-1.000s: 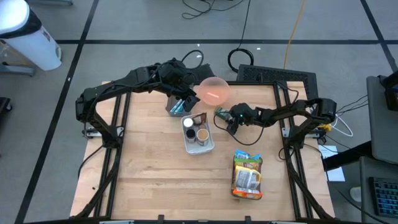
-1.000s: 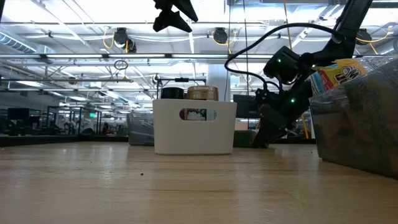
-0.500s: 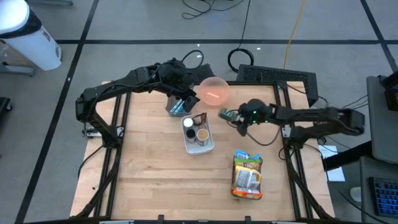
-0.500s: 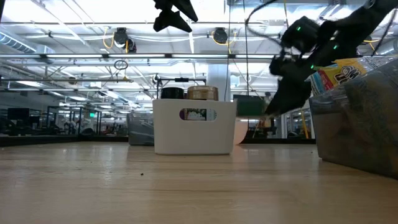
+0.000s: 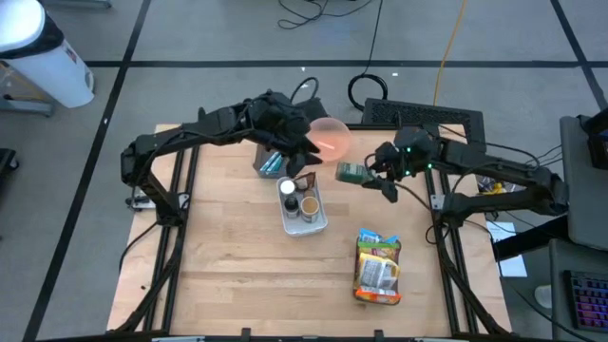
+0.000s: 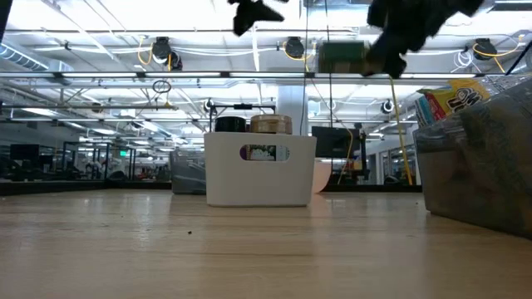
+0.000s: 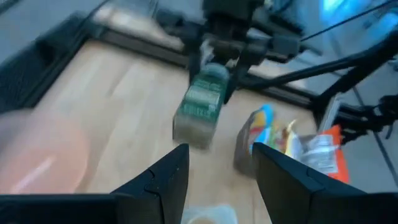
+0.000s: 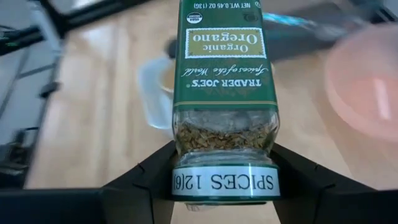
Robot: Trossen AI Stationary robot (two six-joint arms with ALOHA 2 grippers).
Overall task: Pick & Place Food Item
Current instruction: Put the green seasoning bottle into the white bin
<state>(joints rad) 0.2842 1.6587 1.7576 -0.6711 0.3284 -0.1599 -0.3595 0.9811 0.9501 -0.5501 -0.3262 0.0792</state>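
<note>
Since a second ago the right end effector (image 5: 366, 174) has come up off the table (image 5: 228, 266) with the oregano jar (image 5: 351, 172) clamped in it, and it now hangs in the air just right of the white bin (image 5: 303, 205). Earlier that arm was bent low near the bin with the jar down at table level. The left arm moved too, reaching further over the pink bowl (image 5: 330, 137).

Low view makes the lift obvious: the jar (image 6: 341, 58) floats lying on its side, well above the bin (image 6: 260, 170). From above you can't judge that height at all. Right wrist view gives the label, Trader Joe's organic oregano (image 8: 225, 93), fingers (image 8: 146, 186) gripping near the lid end. Left wrist view shows the left end effector (image 7: 214, 171) with fingers apart and nothing between them, looking across at the jar (image 7: 199, 109).

Snack bag (image 5: 377, 268) sits in a dark bin near the front right, and at least three containers stand inside the white bin.
</note>
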